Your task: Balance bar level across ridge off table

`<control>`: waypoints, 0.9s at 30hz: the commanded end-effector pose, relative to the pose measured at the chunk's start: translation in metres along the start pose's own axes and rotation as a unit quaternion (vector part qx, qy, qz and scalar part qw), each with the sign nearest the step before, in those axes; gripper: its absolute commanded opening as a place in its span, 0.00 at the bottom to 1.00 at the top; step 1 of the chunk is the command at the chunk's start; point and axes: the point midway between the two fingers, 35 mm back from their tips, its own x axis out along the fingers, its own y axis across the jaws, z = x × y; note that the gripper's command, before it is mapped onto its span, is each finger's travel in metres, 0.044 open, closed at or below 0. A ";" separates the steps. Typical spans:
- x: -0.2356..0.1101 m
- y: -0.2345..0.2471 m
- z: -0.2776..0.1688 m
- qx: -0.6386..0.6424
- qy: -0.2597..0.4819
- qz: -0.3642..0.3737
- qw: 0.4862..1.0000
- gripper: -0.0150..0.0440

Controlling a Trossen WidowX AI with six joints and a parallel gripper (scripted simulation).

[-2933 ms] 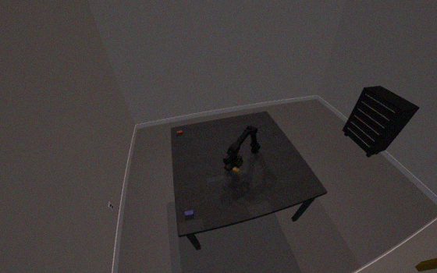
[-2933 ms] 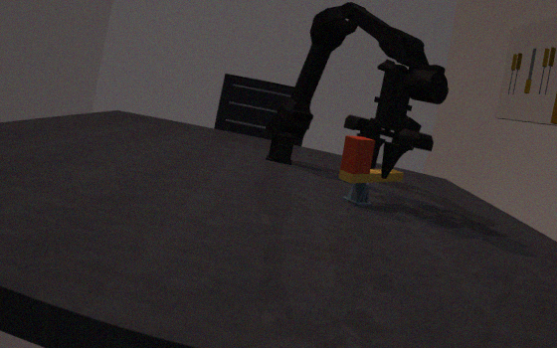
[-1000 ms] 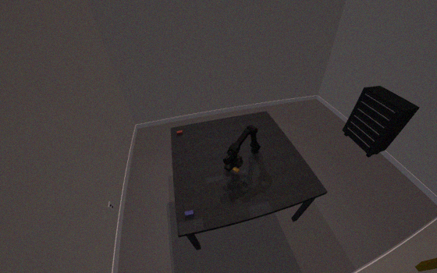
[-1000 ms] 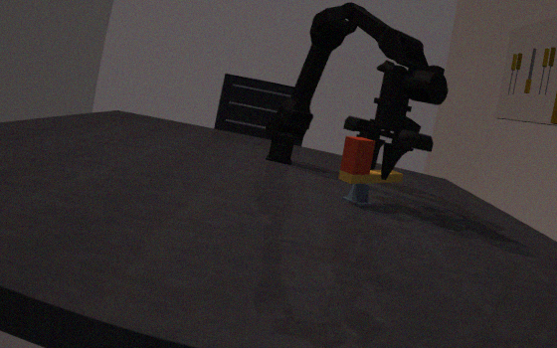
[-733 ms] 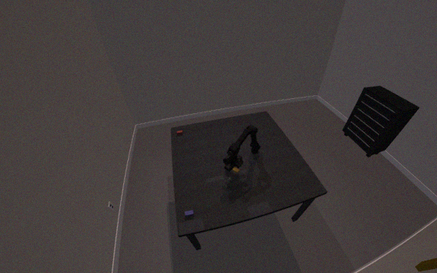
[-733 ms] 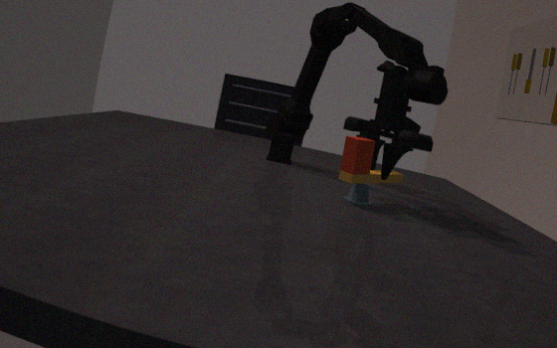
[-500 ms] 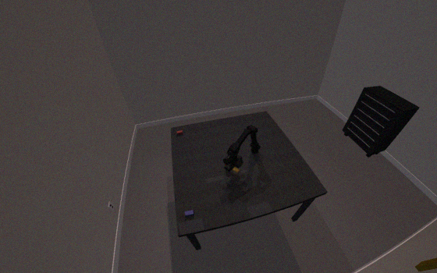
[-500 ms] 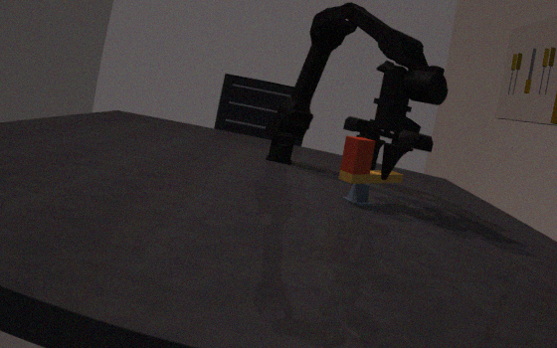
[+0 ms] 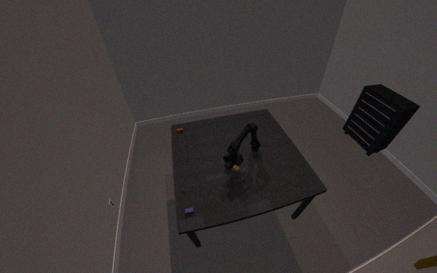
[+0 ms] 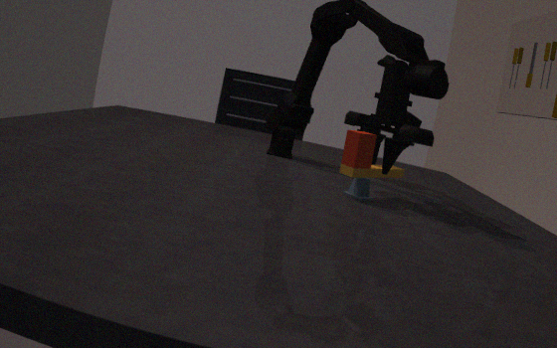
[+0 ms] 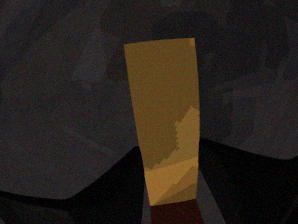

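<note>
A yellow bar [image 10: 380, 172] [image 9: 236, 168] [image 11: 161, 103] carries a red block on one end. It lies about level on top of a small light-blue ridge [image 10: 358, 188] near the middle of the dark table [image 10: 149, 224] [image 9: 281, 171], and its ends stay clear of the table top. My gripper [image 10: 385, 166] [image 9: 232, 163] points straight down and is shut on the bar beside the red block. In the wrist view the bar runs away from the fingers and hides the ridge.
A small red block [image 9: 179, 129] lies near the table's far left corner, and a purple block [image 9: 190, 210] lies near its front left corner. A dark drawer cabinet [image 9: 380, 117] [image 10: 254, 101] stands by the wall.
</note>
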 end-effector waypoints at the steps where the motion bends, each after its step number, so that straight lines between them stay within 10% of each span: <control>1: 0.003 0.001 0.001 0.000 -0.001 0.002 1.000 0.25; 27: 0.005 0.001 0.001 0.000 -0.001 0.002 1.000 0.25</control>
